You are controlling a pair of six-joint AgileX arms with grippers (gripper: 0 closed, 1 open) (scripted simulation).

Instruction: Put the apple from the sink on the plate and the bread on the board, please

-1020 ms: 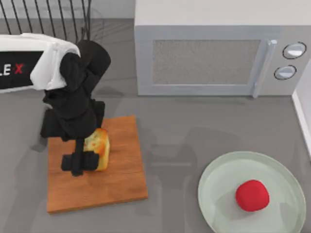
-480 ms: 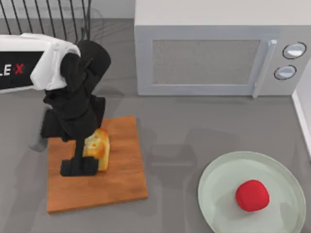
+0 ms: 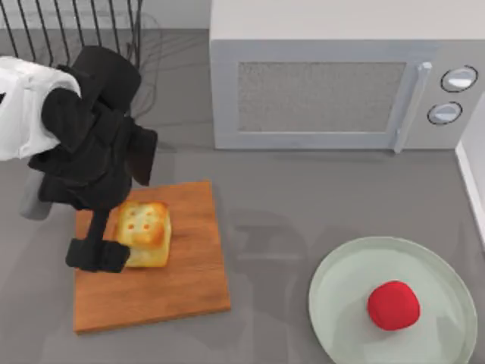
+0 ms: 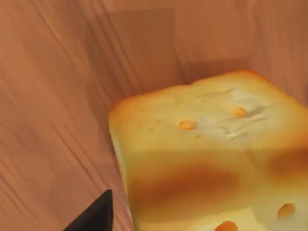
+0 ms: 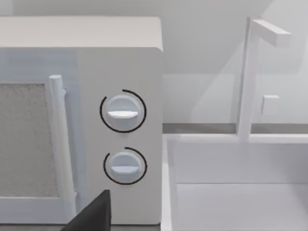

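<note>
The bread [image 3: 144, 233] stands upright on the wooden board [image 3: 174, 292], its dotted toasted top facing up. My left gripper [image 3: 98, 255] hangs open over the board's left edge, just left of the bread and holding nothing. In the left wrist view the bread [image 4: 207, 154] sits close on the board [image 4: 53, 96], with one dark fingertip [image 4: 97, 215] beside it and apart from it. The red apple [image 3: 392, 305] lies on the mint-green plate [image 3: 333, 277] at the front right. In the right wrist view a fingertip [image 5: 96, 211] of my parked right gripper shows, facing the white sink [image 5: 240, 197].
A white microwave [image 3: 333, 83] stands along the back, its handle and two dials [image 5: 123, 111] toward the right. A black wire rack [image 3: 68, 30] is at the back left. The sink's edge [image 3: 474, 174] runs along the right side, with a faucet [image 5: 250, 77] above it.
My left gripper has let go of the bread and swung left off it, uncovering the bread's dotted top. The bread stays on the board. The apple and plate have not moved.
</note>
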